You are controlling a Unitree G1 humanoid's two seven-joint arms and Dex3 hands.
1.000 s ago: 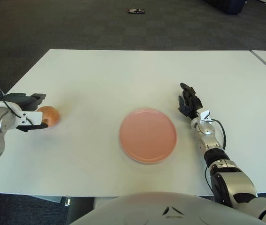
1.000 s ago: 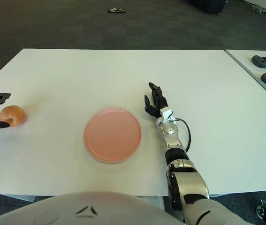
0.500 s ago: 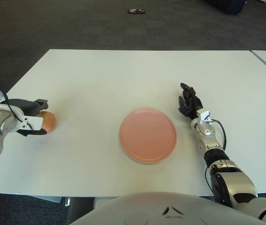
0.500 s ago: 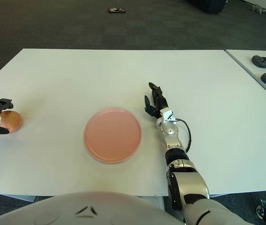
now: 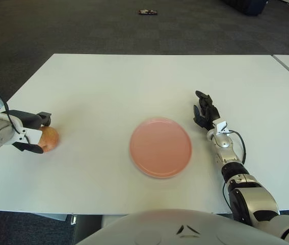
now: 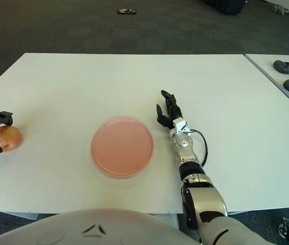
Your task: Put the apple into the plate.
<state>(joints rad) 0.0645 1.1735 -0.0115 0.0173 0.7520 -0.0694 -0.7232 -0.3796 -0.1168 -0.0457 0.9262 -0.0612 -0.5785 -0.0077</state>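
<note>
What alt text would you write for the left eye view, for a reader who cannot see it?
The robot's left hand closes its fingers around an apple near the left edge of a white table. An empty pink plate sits in the middle, and the right hand shows just right of the plate.

The apple (image 5: pixel 48 138) is orange-red with a paler yellowish patch, flanked by the black fingers (image 5: pixel 32 148) of the left hand (image 5: pixel 28 133), whose wrist is silver-grey. To the hand's right, the plate (image 5: pixel 160 147) is plain salmon pink (no pattern). Beyond it, the right hand (image 5: pixel 205 112) is black, on a silver and white forearm. The table (image 5: pixel 124 81) is white; the floor (image 5: pixel 83 25) is dark grey carpet.
</note>
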